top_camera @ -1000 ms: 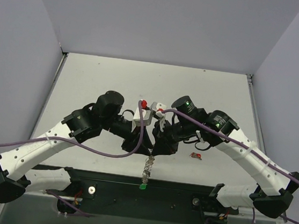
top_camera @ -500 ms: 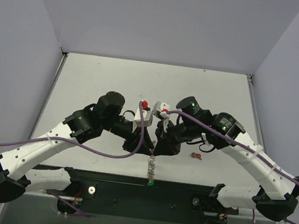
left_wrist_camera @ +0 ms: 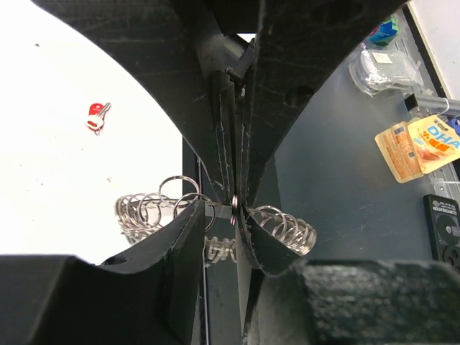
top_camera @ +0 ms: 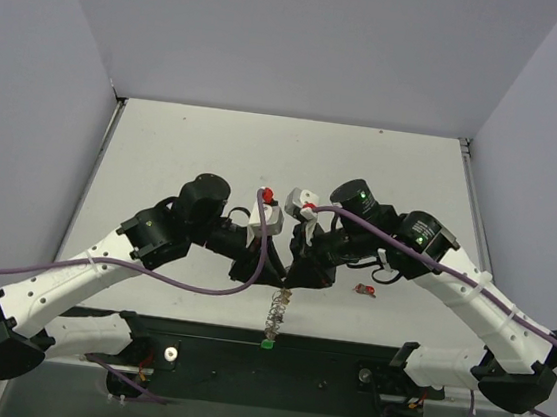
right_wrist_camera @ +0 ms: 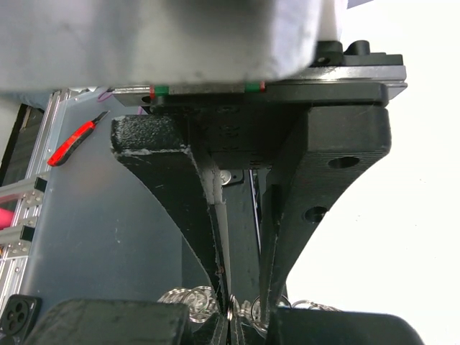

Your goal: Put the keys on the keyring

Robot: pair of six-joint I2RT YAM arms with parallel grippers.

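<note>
Between the two arms, over the near edge of the tabletop [top_camera: 205, 150], hangs the keyring [top_camera: 276, 312]: a silvery ring, its rim crowded with small wire loops. A green key [top_camera: 266, 345] hangs at its lowest end, which only the top view shows. The right fingers [left_wrist_camera: 287, 108] are pressed together on the thin rim. The left fingers [left_wrist_camera: 183, 233] stand narrowly apart on both sides of it; whether they pinch it I cannot tell. The left wrist view shows the loops most clearly. A red key [left_wrist_camera: 96, 117] lies well apart on the tabletop.
</note>
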